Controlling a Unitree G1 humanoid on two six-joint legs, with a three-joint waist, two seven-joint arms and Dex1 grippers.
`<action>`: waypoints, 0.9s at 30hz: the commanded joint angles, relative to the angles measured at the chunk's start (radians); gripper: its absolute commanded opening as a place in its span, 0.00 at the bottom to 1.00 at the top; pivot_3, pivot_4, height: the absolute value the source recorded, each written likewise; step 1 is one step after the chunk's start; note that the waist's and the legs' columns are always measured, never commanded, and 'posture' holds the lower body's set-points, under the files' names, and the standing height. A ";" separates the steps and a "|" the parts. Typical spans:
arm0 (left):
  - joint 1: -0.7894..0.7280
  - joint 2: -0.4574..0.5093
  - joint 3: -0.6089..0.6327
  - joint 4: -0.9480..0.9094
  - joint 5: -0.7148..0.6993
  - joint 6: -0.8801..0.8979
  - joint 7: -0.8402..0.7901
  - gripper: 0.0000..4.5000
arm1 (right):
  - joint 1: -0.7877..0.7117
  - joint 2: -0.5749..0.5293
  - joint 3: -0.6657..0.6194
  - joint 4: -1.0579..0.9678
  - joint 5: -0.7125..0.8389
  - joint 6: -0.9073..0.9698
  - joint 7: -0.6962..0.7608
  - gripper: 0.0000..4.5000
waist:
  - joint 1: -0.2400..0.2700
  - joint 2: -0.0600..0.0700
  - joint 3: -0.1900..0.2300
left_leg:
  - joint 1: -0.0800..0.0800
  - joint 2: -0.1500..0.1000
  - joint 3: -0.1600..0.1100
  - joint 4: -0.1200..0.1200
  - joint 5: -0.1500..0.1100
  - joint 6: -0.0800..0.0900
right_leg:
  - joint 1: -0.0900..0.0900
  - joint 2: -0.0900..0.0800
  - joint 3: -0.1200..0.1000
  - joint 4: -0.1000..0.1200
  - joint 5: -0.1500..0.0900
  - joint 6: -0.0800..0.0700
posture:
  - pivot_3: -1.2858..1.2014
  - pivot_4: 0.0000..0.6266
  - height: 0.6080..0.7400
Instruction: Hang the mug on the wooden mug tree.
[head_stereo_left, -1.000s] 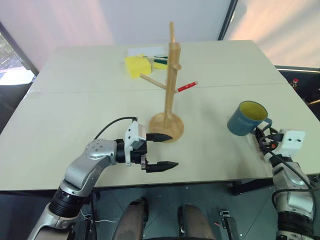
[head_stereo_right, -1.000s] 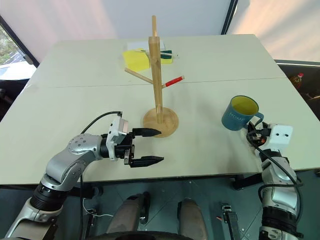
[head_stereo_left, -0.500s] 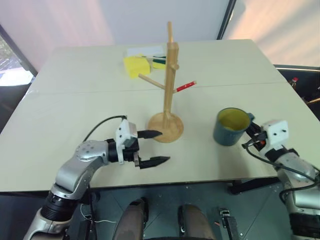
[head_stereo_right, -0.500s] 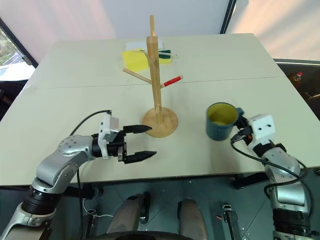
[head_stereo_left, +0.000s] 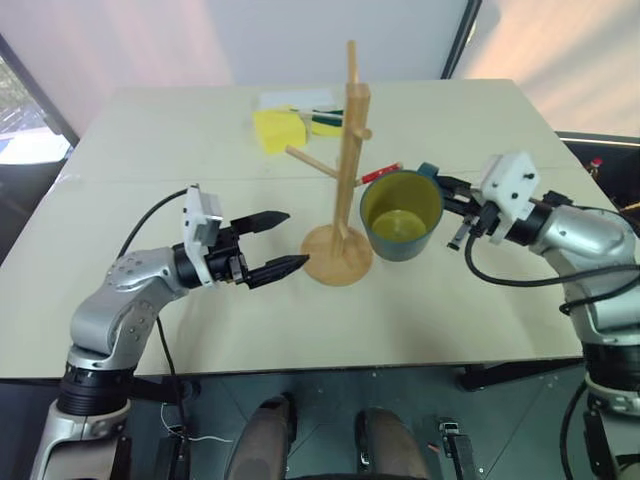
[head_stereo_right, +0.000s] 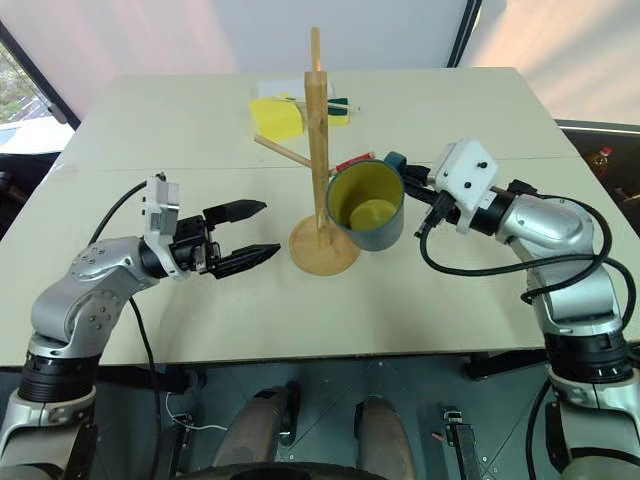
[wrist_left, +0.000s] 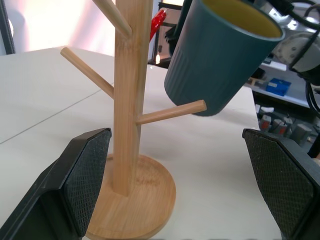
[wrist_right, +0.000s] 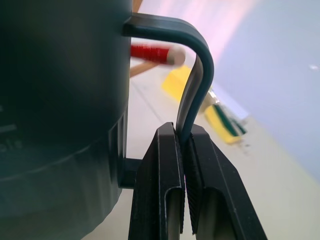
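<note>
Right gripper pinches the loop handle of the mug, its two black fingers pressed flat on either side of the thin handle bar. Held this way, the mug is off the table, tilted so its yellow inside faces the head camera, just beside the wooden mug tree on the robot's right side. In the left wrist view the mug's ribbed blue-grey wall sits just above a bare peg; whether they touch cannot be told.

Largest in the scene is the pale table, made of two tops with a seam running across. On it, near the middle, stands the mug tree: a tall light-wood pole on a round disc base, with angled pegs. The red-tipped peg points toward the mug's far rim.

Left gripper hovers just to the left of the disc base, fingers spread wide with nothing between them, pointing at the pole.

Behind the tree, at the far side of the table, lie a yellow sponge and some white paper.
</note>
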 joint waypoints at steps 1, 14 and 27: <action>-0.002 0.004 0.016 -0.054 -0.032 0.004 0.005 1.00 | -0.100 0.021 -0.001 0.103 0.030 -0.067 0.083 0.00 | -0.005 0.000 0.000 | 0.000 0.000 0.000 0.000 0.000 0.000 | 0.000 0.000 0.000 0.001 0.000 0.000 | 0.52 0.24 1.00; 0.011 0.011 0.043 -0.107 -0.079 0.031 0.050 1.00 | -0.291 0.092 0.064 0.381 0.000 -0.163 0.257 0.00 | -0.008 0.000 0.000 | 0.000 0.001 0.000 0.000 0.000 0.000 | -0.001 0.001 0.000 0.002 0.001 0.001 | 0.52 0.24 1.00; 0.013 0.015 0.042 -0.116 -0.082 0.024 0.067 1.00 | -0.416 0.145 0.086 0.586 -0.018 -0.204 0.362 0.00 | -0.012 0.000 0.000 | 0.000 0.001 0.000 0.000 0.000 -0.001 | -0.001 0.002 0.000 0.003 0.001 0.002 | 0.52 0.24 1.00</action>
